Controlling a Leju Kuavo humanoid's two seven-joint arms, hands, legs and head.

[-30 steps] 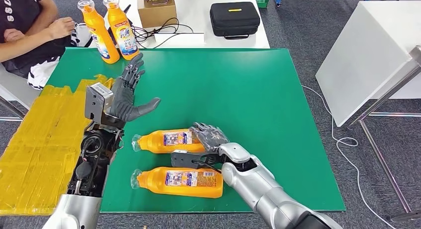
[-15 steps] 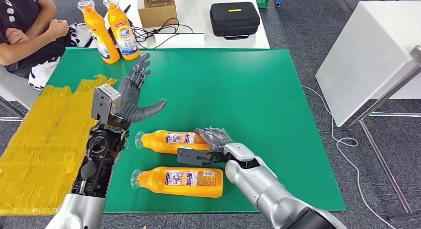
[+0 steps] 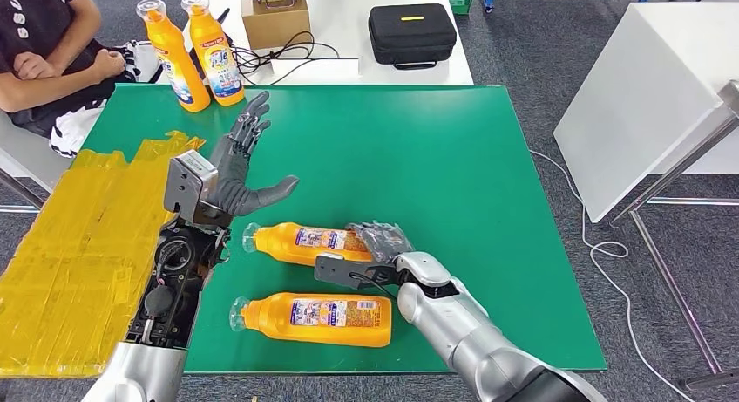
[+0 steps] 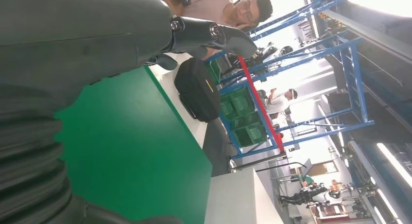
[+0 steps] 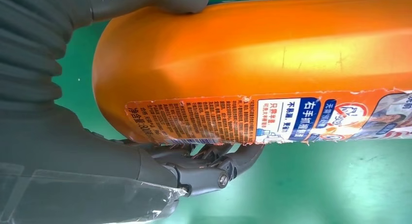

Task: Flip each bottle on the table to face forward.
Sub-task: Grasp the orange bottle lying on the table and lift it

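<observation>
Right hand (image 3: 376, 242) is wrapped around the base of the farther lying orange detergent bottle (image 3: 307, 243) on the green table (image 3: 418, 149); left hand (image 3: 237, 171) is held open and empty. Two bottles (image 3: 193, 49) are already upright, two remain, seemingly. Label print is shown close in the right wrist view.

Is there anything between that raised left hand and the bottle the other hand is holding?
Nothing visible. The left hand hovers open above bare green table, just beyond the cap end of the bottle that the right hand grips at its base. The second lying bottle lies nearer the robot.
</observation>
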